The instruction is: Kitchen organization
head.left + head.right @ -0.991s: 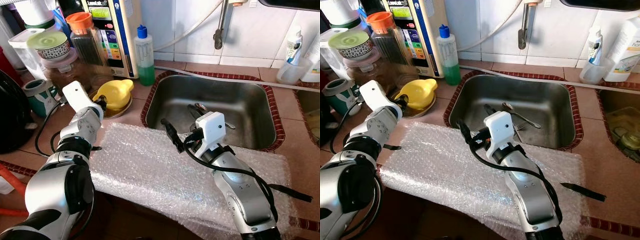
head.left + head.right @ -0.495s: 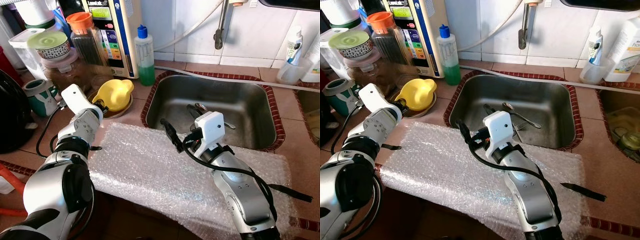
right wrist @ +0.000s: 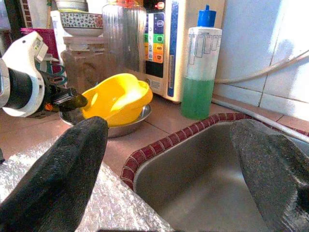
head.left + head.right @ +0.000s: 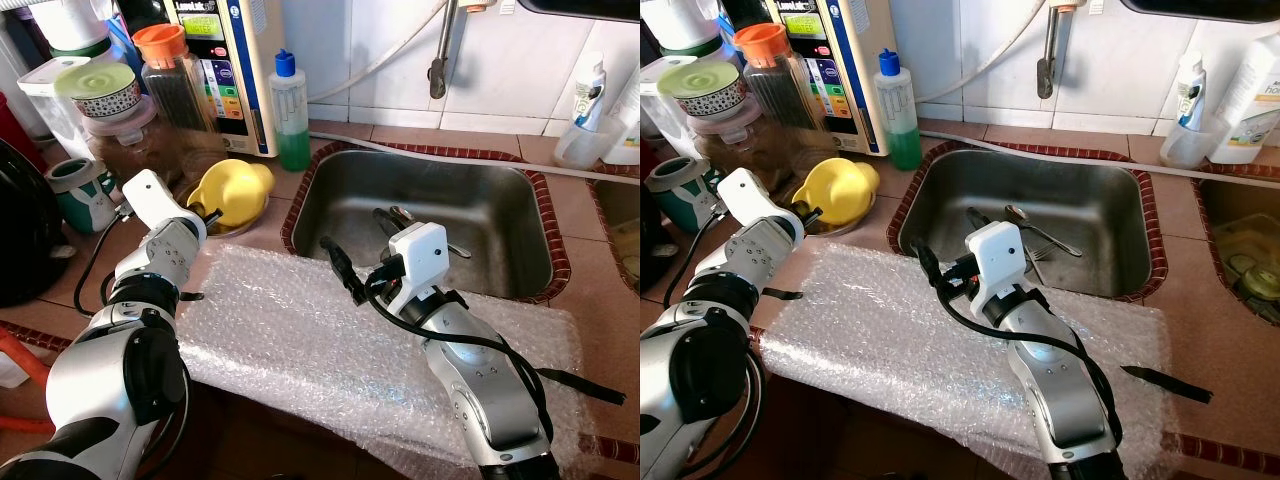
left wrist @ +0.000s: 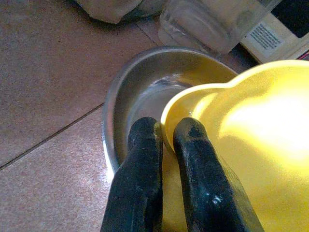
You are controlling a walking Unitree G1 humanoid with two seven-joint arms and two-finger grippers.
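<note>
A yellow plastic bowl (image 4: 235, 190) lies tipped inside a shallow steel bowl (image 5: 140, 87) on the counter left of the sink. My left gripper (image 4: 207, 213) is shut on the yellow bowl's near rim, one finger (image 5: 137, 169) on each side of the edge. In the right wrist view the yellow bowl (image 3: 118, 99) is lower on the gripper's side. My right gripper (image 4: 340, 265) hovers open over the bubble wrap (image 4: 300, 340) at the sink's front edge, holding nothing.
The steel sink (image 4: 500, 230) holds a few utensils (image 4: 395, 220). A green soap bottle (image 4: 290, 110), jars (image 4: 175, 80) and a water purifier stand behind the bowls. A teal mug (image 4: 80, 190) is at the left. A black knife (image 4: 580, 383) lies on the wrap's right end.
The yellow bowl has tipped down on my left gripper's side and shifted slightly toward the sink. The right arm has stayed in place.
</note>
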